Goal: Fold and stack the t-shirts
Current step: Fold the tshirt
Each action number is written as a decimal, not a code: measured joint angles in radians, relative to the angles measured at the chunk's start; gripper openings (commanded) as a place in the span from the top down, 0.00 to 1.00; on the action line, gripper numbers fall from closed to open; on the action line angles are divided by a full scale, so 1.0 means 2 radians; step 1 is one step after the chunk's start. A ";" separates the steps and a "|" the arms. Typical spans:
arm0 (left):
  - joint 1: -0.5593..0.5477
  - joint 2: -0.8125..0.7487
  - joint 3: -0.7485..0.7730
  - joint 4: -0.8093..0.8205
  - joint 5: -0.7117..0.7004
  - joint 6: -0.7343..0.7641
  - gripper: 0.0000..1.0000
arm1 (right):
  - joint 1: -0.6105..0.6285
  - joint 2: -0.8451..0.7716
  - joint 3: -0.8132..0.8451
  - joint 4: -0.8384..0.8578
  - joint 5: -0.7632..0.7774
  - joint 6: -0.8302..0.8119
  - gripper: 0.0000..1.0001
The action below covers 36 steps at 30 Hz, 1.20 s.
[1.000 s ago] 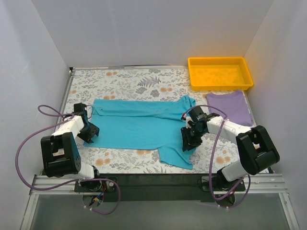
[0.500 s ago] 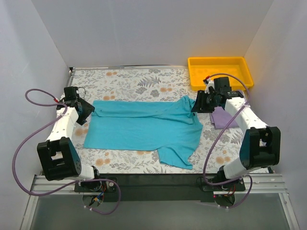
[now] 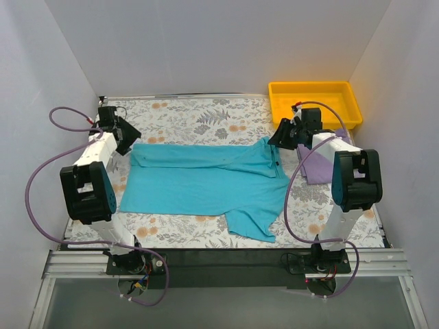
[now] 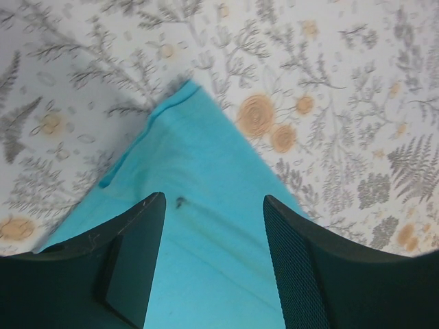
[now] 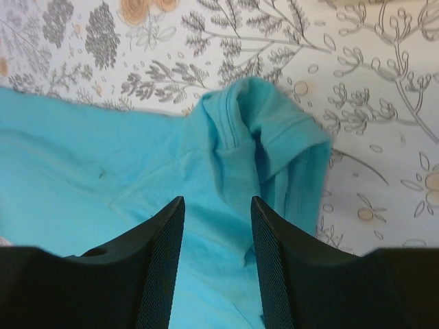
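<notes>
The teal t-shirt (image 3: 206,179) lies spread across the floral table, one sleeve hanging toward the near edge. My left gripper (image 3: 127,139) is open just above its far left corner, which shows as a teal point (image 4: 195,171) between the fingers in the left wrist view. My right gripper (image 3: 276,142) is open over the bunched far right corner (image 5: 254,147) of the teal shirt. The lavender t-shirt (image 3: 328,156) lies folded at the right, partly under my right arm.
A yellow plastic tray (image 3: 315,103) stands at the far right corner, just behind the lavender shirt. White walls close in the left, right and back sides. Purple cables loop off both arms.
Both arms have swung from the shirt's near side edges to its far corners. The shirt's right side lies much as before.
</notes>
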 measured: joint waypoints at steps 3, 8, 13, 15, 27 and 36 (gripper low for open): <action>-0.012 0.018 0.022 0.019 0.003 0.002 0.45 | 0.004 0.013 0.005 0.033 0.006 0.017 0.57; -0.036 0.060 0.053 0.036 0.005 0.011 0.46 | 0.017 0.024 0.010 0.073 0.031 0.038 0.57; -0.053 0.101 0.070 0.046 0.005 0.023 0.46 | 0.030 0.037 0.011 0.097 0.063 0.058 0.57; -0.058 0.115 0.073 0.047 0.005 0.028 0.46 | 0.031 0.049 0.015 0.102 0.072 0.061 0.57; -0.060 0.137 0.058 0.050 -0.013 0.034 0.50 | 0.033 0.079 0.016 0.121 0.098 0.083 0.99; -0.051 0.137 0.044 0.057 -0.019 0.012 0.53 | 0.026 0.003 -0.068 0.125 0.134 0.089 0.99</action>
